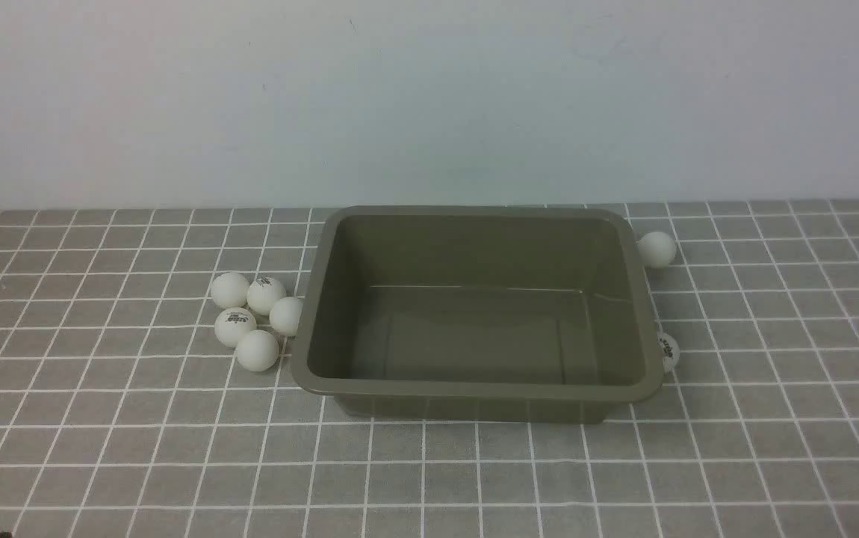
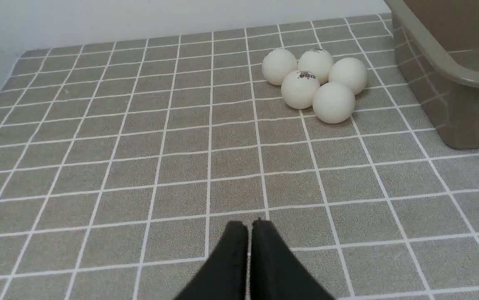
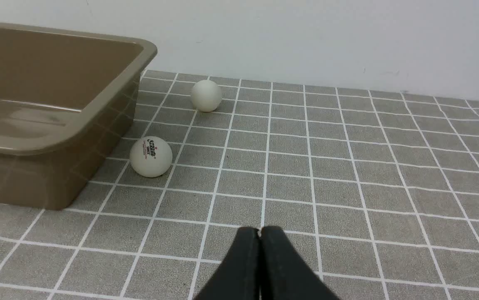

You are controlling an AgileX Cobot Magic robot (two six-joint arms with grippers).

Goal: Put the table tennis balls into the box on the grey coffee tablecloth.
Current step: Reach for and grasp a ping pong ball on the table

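Both my hands are pressed shut on nothing, left hand (image 2: pixel 249 225) and right hand (image 3: pixel 260 230) each low over the grey coffee tablecloth (image 1: pixel 101 418), so I judge the task not yet begun. The box (image 1: pixel 474 390) sits mid-frame in the front view, empty, its glossy floor bare. All seven table tennis balls (image 1: pixel 267 295) lie outside it on the cloth: five bunched just left of the box, a sixth ball (image 1: pixel 656 249) by its upper right corner, a seventh ball (image 1: pixel 667 351) tucked half behind its right rim, lower down.
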